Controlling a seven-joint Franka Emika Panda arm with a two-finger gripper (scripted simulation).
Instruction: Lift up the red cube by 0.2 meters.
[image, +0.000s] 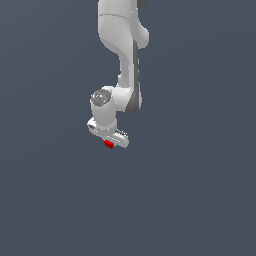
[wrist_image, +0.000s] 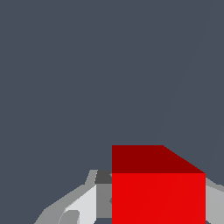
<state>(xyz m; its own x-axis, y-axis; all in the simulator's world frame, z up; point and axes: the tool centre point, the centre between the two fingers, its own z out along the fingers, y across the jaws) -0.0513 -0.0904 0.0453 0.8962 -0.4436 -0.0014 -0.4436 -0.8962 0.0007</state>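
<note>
Here the gripper (image: 109, 142) pinches the red cube (image: 108, 144) between its fingers (wrist_image: 89, 203), which press against the cube's two sides. The cube sits directly beneath the white arm's (image: 122, 55) wrist, against plain grey background.

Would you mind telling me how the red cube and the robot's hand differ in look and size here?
Colour: the red cube is bright red, while the hand is white with grey parts. Size: in the exterior view the red cube is far smaller than the hand. Shape: the red cube has flat, plain faces and sharp edges, while the hand is a longer, rounded body. Both sit together at the arm's lower end, the cube between the fingers in the wrist view.
</note>
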